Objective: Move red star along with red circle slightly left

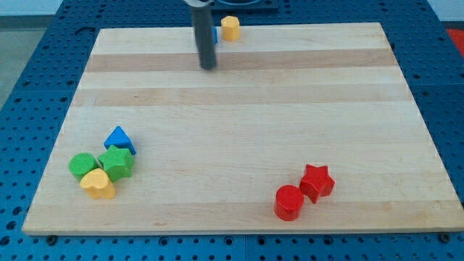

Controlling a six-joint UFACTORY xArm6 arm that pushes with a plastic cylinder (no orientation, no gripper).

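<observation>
The red star [317, 181] lies near the view's bottom right, touching the red circle [289, 202], which sits just below and left of it. My tip [209, 67] rests on the board near the view's top centre, far from both red blocks, up and to their left. The rod rises from it out of the top of the view.
A yellow block [230, 28] sits at the top edge, with a blue block [215, 33] partly hidden behind the rod. At bottom left cluster a blue triangle [119, 139], green star [117, 162], green circle [83, 165] and yellow heart [98, 184]. The wooden board [239, 123] has edges all round.
</observation>
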